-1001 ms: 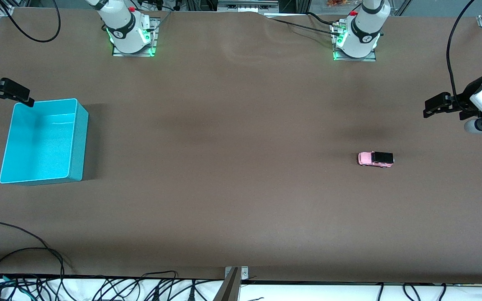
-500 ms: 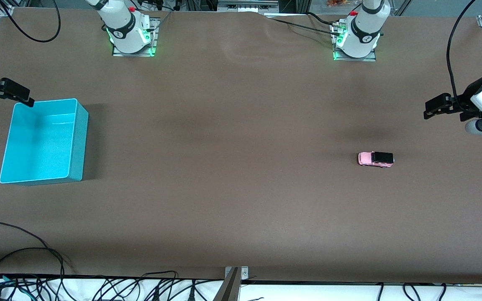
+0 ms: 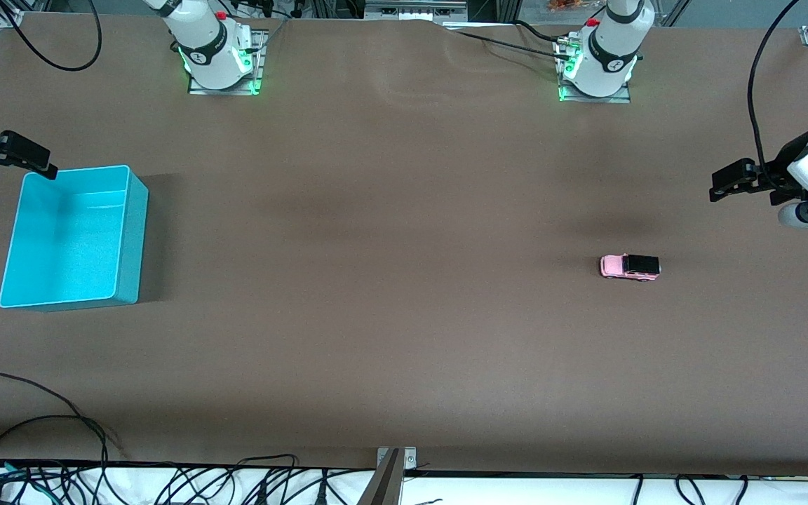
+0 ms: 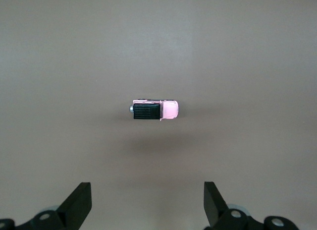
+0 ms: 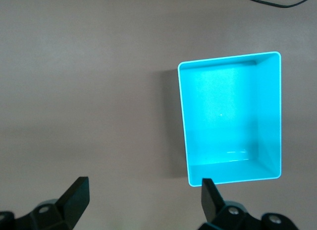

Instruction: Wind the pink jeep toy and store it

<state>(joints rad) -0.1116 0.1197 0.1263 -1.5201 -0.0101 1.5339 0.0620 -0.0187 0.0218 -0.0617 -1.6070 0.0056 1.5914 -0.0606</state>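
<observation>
Pink and black, the jeep (image 3: 630, 266) sits alone on the brown tabletop (image 3: 390, 294) toward the left arm's end, upright on its wheels and untouched; in the left wrist view it (image 4: 154, 110) lies centred between the fingers with bare surface all round it. The left claw (image 3: 730, 182) hangs up in the air over the tabletop's edge at that end, jaws spread wide and holding nothing. The right claw (image 3: 15, 156) hangs over the other end, just at a corner of the turquoise bin (image 3: 132, 238), also wide and empty; its wrist view shows the bin (image 5: 184, 121) open and with nothing in it. The jeep and the bin are well apart. By my reading the task has barely started: this is the approach, with neither winding nor storing begun. The next move probably falls to the left arm, which would need to come down over the jeep, line its fingers (image 4: 77, 204) across the narrow body and close gently, since so small a toy could roll or skid away from a clumsy pinch.
</observation>
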